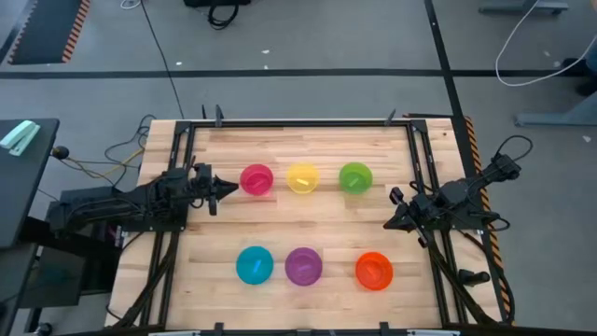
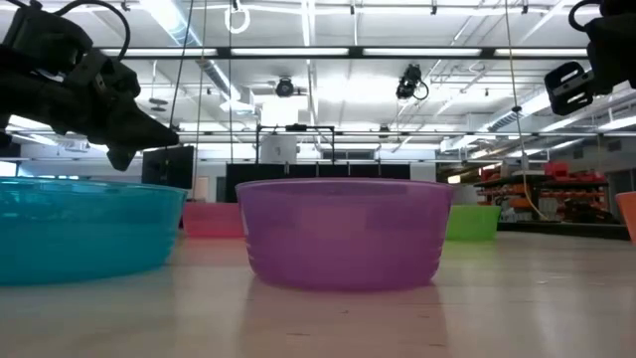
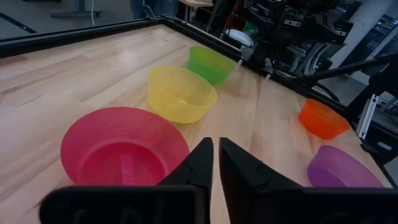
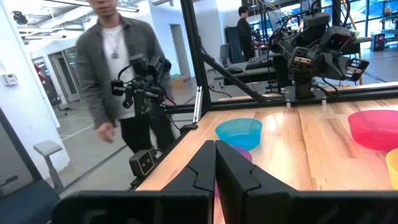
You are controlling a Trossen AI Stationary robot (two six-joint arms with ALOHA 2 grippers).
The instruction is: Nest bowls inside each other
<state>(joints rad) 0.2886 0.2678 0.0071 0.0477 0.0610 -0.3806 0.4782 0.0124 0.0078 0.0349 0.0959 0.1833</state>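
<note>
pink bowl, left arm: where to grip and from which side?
Judging by its pose, grip the rim. The pink bowl sits upright, mouth open, with thin flared walls and no handle. The left pincer, shut now, sits just beside it, so one finger inside and one outside the near wall, coming down from above. The yellow bowl crowds the far side.

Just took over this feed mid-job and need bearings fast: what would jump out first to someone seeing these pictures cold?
Six bright bowls stand apart in two rows on the wooden table, none nested: pink bowl, yellow bowl and green bowl in the far row, blue bowl, purple bowl and orange bowl in the near one. The left pincer, shut, sits just beside the pink bowl; the right pincer, also shut, waits at the right edge.
</note>
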